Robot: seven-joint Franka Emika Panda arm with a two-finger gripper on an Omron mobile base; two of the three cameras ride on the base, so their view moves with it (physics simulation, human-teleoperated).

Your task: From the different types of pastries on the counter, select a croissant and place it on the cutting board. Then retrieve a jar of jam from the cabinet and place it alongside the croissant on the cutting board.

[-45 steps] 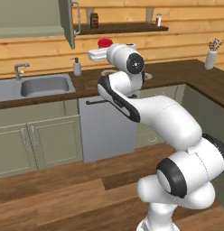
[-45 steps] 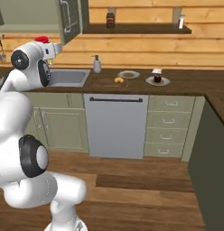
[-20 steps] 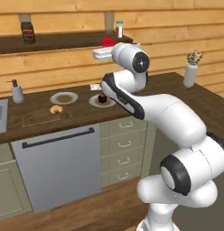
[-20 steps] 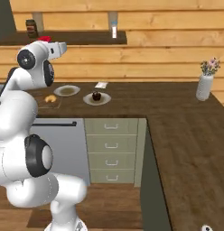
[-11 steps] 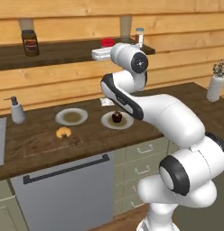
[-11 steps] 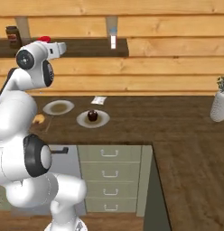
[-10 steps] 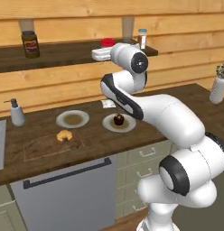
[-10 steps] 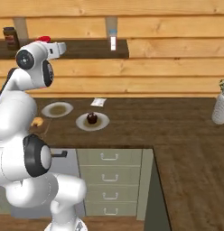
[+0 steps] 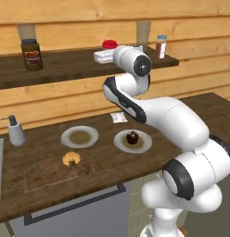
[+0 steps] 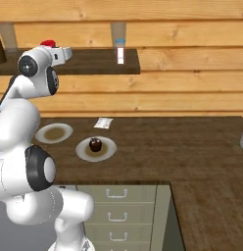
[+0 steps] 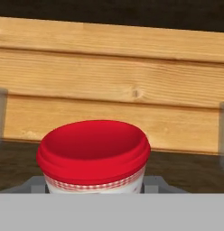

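Hand view: the fingers grip the small red-lidded jam jar [image 11: 93, 155], held high by the dark wooden shelf [image 9: 66, 65]. Carrying it down toward the dark-brown cutting board [image 9: 54, 172], it could slip or knock the golden-orange crescent croissant [image 9: 71, 158].

Croissant [image 9: 71, 159] on cutting board [image 9: 42, 174], cupcake [image 9: 131, 137] right.

Pale wood-plank wall [image 10: 192, 83], dark wooden shelf [image 9: 66, 65], sage-green drawers [image 10: 123, 211] beneath
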